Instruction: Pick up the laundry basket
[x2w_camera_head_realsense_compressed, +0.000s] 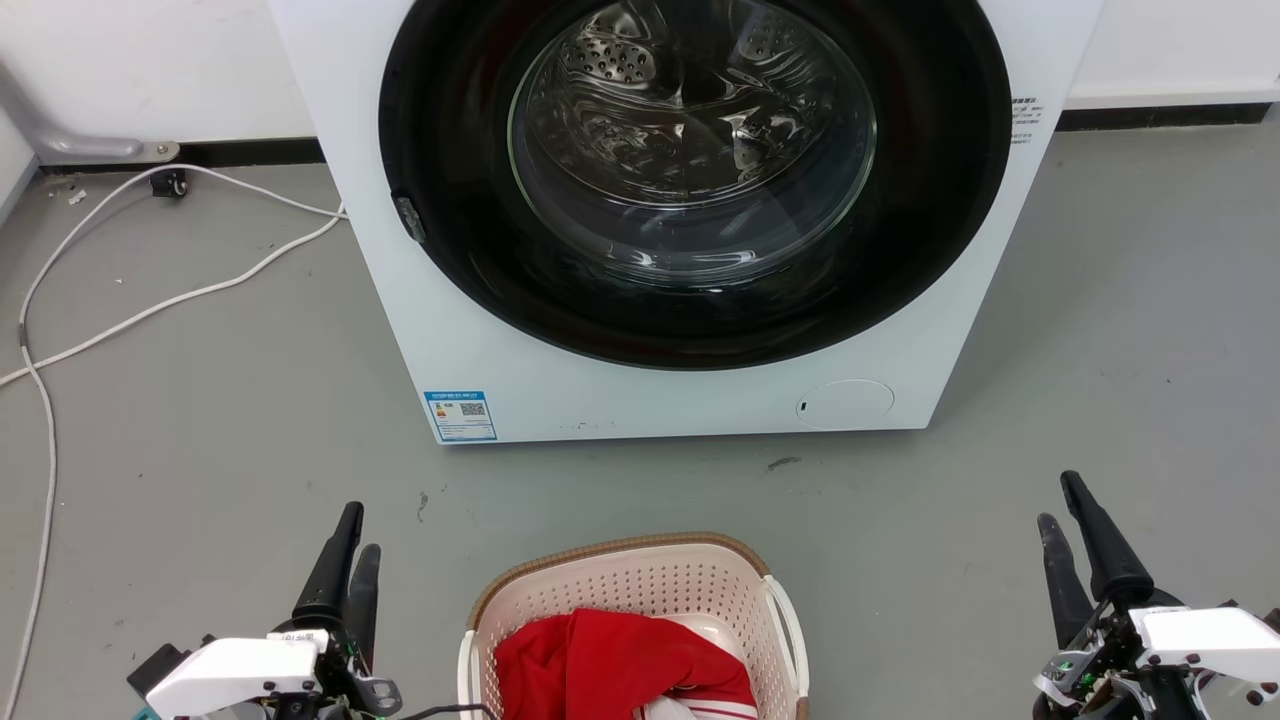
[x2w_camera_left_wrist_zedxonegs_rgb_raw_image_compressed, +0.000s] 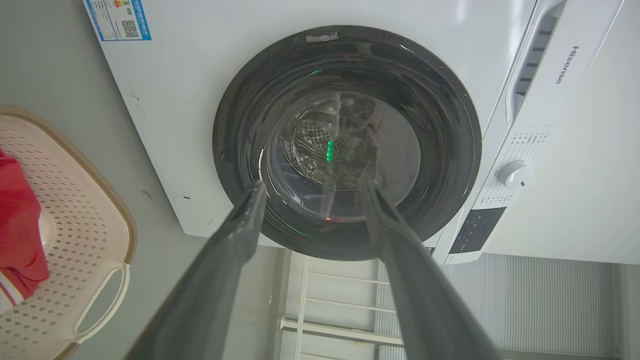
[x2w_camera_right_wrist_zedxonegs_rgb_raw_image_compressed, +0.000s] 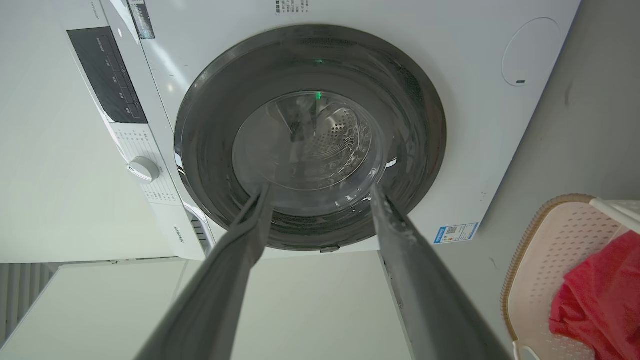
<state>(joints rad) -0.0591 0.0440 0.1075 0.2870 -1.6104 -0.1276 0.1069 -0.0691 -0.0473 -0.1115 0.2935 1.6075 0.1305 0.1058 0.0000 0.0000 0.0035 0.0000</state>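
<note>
I see the white washing machine (x2w_camera_head_realsense_compressed: 640, 400) facing me on the grey floor (x2w_camera_head_realsense_compressed: 200, 420). Just before it sits the laundry basket (x2w_camera_head_realsense_compressed: 620, 585), holding a red garment (x2w_camera_head_realsense_compressed: 610, 660). My left end effector (x2w_camera_head_realsense_compressed: 361, 530) and right end effector (x2w_camera_head_realsense_compressed: 1058, 500) flank the basket, both spread, gripping nothing.

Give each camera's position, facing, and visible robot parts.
Head: on the head, looking down at washing machine and laundry basket; left claw, right claw at bottom corners.
Left wrist: on the left arm, facing the door between its open fingers; basket at left edge.
Right wrist: right arm, same door between open fingers, basket at right edge.
All share machine and basket.
</note>
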